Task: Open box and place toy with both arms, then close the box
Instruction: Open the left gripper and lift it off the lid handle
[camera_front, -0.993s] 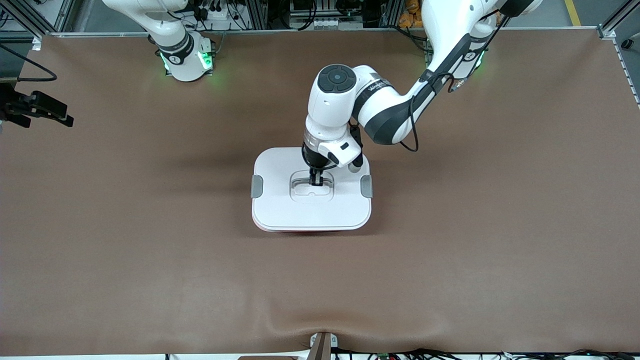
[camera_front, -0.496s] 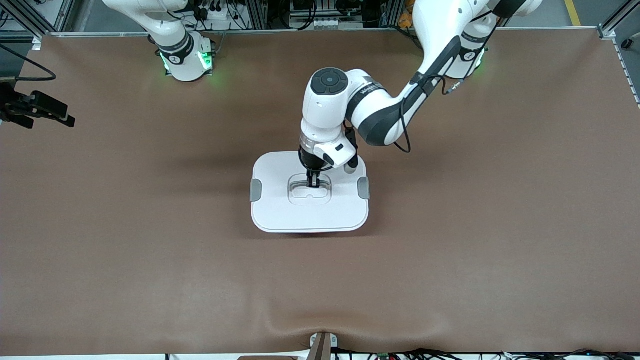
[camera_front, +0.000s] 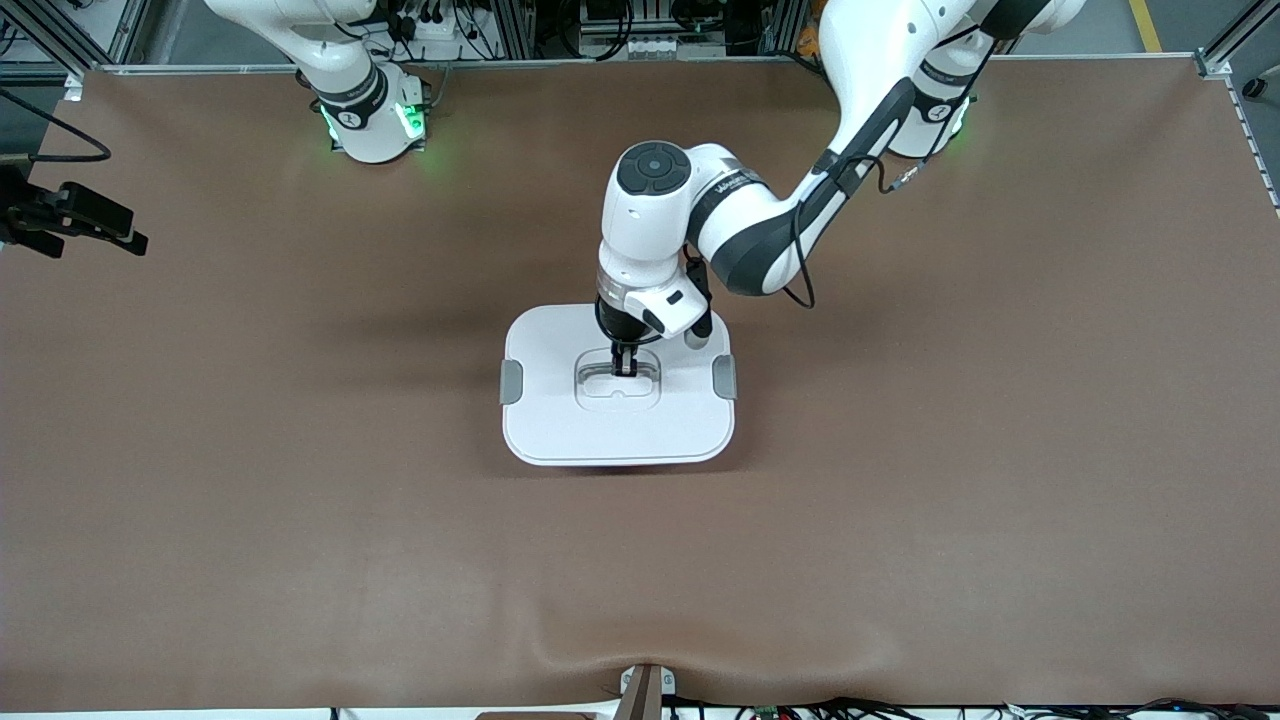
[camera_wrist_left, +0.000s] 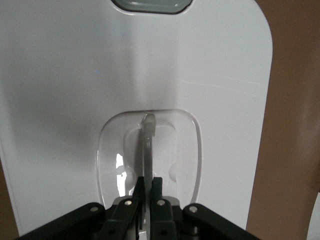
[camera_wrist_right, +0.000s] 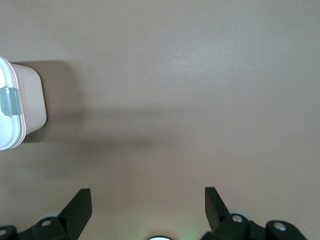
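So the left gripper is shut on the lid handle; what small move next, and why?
Probably open the left gripper and lift clear: the white lid looks seated squarely on the box, and no toy shows. The right gripper waits open over bare table.

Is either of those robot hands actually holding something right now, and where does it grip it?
Yes. The left gripper is shut on the upright handle in the middle of the box's white lid. The right gripper is open, holding nothing, over bare table.
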